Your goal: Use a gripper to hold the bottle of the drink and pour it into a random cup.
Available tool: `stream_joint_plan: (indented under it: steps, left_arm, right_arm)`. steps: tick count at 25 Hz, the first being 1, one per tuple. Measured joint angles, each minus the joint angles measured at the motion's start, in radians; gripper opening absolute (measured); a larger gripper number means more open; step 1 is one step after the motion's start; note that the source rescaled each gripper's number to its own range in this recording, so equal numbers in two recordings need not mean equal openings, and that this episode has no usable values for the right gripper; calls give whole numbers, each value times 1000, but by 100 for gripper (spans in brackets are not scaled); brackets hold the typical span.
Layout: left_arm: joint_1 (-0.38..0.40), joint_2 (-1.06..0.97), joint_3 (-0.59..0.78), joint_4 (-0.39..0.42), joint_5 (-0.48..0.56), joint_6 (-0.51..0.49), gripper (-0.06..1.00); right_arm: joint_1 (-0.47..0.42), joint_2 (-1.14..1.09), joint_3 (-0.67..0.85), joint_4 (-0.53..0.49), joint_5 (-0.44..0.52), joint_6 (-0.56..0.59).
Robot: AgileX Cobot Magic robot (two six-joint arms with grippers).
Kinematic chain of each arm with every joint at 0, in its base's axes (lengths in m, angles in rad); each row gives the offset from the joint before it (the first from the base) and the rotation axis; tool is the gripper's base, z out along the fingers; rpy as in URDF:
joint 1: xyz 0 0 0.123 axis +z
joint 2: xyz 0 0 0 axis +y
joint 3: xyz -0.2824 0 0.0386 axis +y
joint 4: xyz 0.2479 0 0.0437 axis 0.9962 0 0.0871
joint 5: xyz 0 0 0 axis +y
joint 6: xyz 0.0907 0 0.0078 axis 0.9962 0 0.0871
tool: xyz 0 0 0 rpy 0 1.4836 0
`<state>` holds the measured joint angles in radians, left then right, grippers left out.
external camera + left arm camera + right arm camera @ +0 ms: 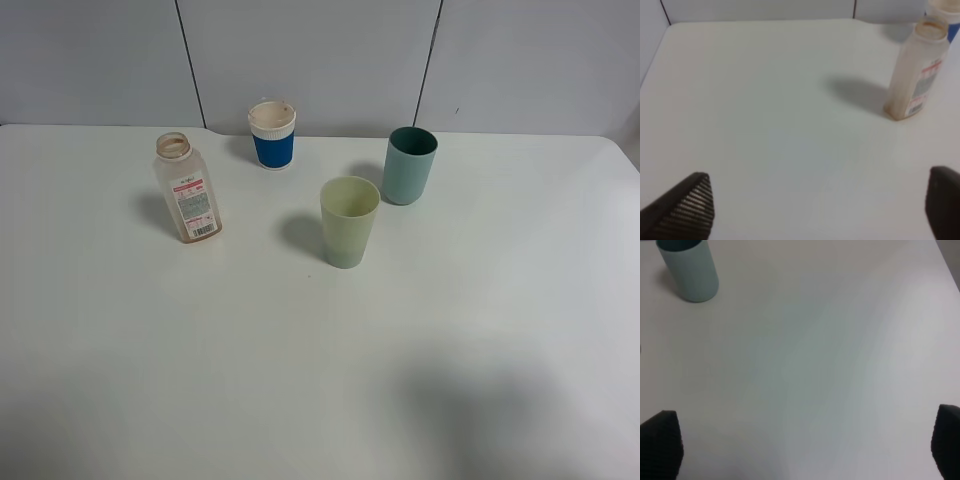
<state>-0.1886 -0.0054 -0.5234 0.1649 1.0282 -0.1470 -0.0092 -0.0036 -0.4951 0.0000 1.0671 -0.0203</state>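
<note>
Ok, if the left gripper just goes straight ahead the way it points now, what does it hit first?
Probably nothing at first: the left gripper is open and bare white table lies ahead of it. The bottle stands off to one side of that line, so it would likely pass it, though depth is hard to judge.

The bottle [187,188] stands left of the cup [349,221], both upright on the table [320,380].

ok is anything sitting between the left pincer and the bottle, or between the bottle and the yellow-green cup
Nothing visible. In the left wrist view, only bare table lies between the open left pincer and the bottle. From above, the stretch from the bottle to the yellow-green cup is also bare; the blue-and-white cup and the teal cup stand farther back.
</note>
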Motion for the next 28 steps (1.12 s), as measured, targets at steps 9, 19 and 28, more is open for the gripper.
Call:
stream_joint_plan:
  steps: [9,19,28]
  left_arm:
    - [0,0,17,-72,22,77,90]
    - [2,0,17,-72,25,77,90]
    - [166,0,17,-73,25,77,90]
  right_arm:
    - [0,0,0,0,0,0]
    - [0,0,0,0,0,0]
    - [0,0,0,0,0,0]
